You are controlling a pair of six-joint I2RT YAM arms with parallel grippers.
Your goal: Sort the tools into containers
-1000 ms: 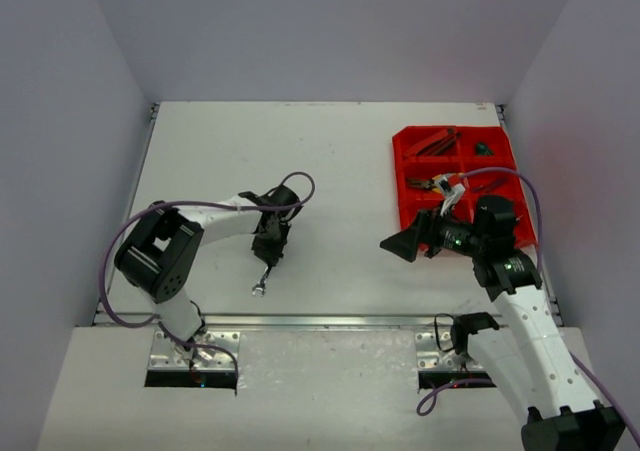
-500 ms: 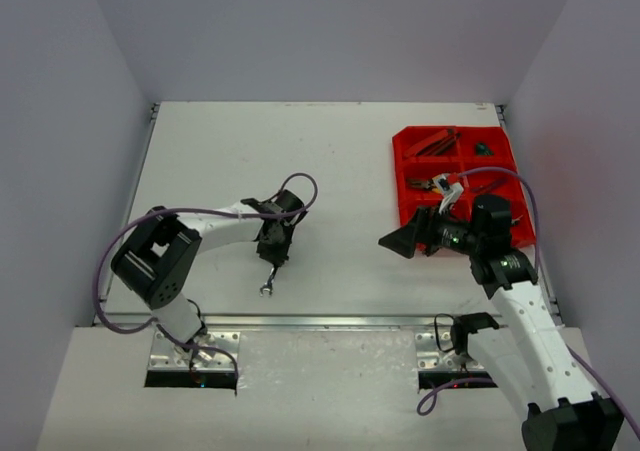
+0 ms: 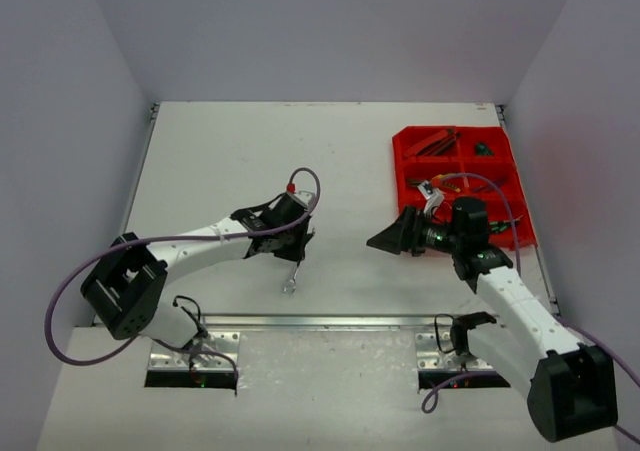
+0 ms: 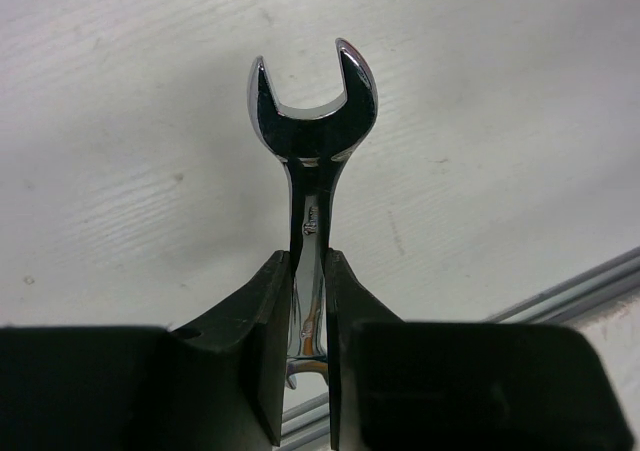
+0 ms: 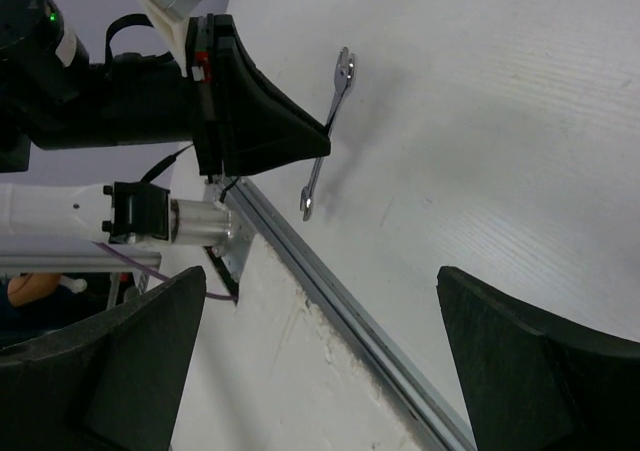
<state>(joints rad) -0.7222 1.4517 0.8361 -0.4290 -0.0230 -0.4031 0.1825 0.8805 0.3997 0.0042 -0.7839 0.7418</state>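
Here, the left pincer [image 3: 296, 255] is clenched on the shank of a slim silver wrench [image 4: 312, 121], polished, its forked open-ended head jutting beyond the fingertips, over the worktop [image 3: 230, 151] close to its near edge. Mid-right, the right pincer [image 3: 385, 241] is spread wide, holding nothing. Rightmost, the red tray [image 3: 397, 161] carries red-handled tools [image 3: 435, 143] in its far compartments.

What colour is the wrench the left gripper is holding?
The wrench is shiny silver, seen best in the left wrist view, clamped in the left gripper.
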